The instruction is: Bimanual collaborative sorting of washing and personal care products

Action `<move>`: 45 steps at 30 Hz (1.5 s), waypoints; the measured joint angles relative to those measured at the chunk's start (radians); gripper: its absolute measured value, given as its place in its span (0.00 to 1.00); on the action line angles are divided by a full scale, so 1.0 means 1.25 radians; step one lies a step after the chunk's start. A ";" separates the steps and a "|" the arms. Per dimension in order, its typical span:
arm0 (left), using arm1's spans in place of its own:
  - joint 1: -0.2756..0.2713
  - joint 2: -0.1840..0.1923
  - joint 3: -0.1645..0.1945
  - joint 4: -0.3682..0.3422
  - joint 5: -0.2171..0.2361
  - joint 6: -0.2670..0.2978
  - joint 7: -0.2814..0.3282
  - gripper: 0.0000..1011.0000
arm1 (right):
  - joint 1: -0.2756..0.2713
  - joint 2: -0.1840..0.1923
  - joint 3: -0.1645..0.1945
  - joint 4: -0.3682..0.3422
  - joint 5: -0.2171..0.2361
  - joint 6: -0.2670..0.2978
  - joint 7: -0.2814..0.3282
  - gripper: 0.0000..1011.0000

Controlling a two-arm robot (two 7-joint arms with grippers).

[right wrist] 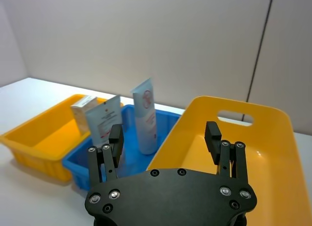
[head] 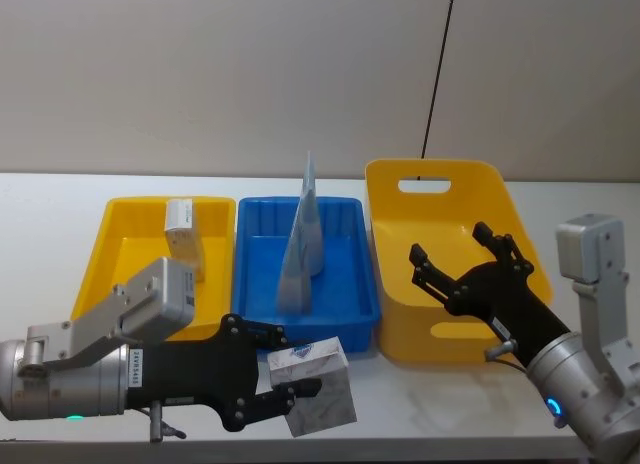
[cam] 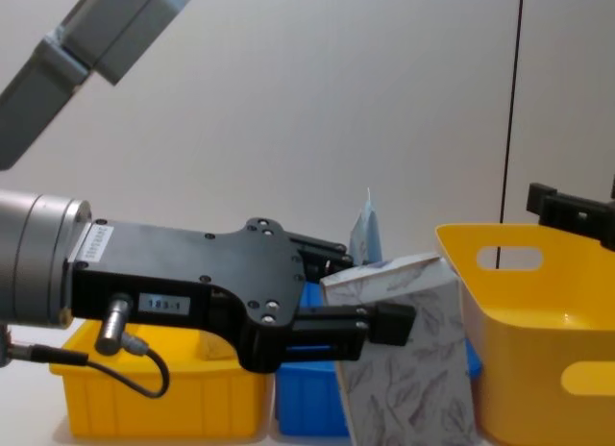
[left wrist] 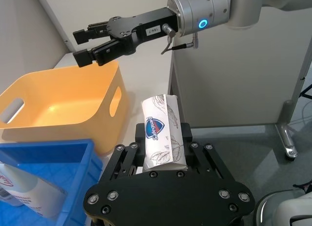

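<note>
The left gripper (head: 285,372) has its fingers clamped on a grey-white leaf-patterned box (head: 318,386), at six o'clock from the blue bin (head: 355,284). At the bin's three o'clock, the right gripper (head: 462,256) hovers with its fingers apart over the tall yellow bin (head: 400,324). A pale blue tube (head: 303,246) stands in the blue bin. At nine o'clock, a small carton (head: 182,229) sits in the yellow tray (head: 125,244).

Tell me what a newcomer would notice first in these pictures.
The left gripper draws the eye first. It is shut on a leaf-patterned box at the front, just before the blue bin. The right gripper hangs open over the tall yellow bin on the right, and a pale tube stands upright in the blue bin.
</note>
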 joint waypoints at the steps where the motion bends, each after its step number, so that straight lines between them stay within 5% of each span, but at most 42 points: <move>1: 0.000 0.000 0.000 0.000 0.000 0.000 0.000 0.36 | -0.001 0.006 0.003 -0.003 0.009 0.000 0.014 0.99; 26: -0.001 -0.001 0.001 0.000 0.000 0.000 0.000 0.36 | -0.001 0.173 0.041 -0.016 0.171 0.029 0.316 0.99; 45: -0.001 -0.001 0.001 0.000 0.000 0.000 0.000 0.36 | 0.027 0.292 -0.006 0.014 0.193 0.011 0.530 0.99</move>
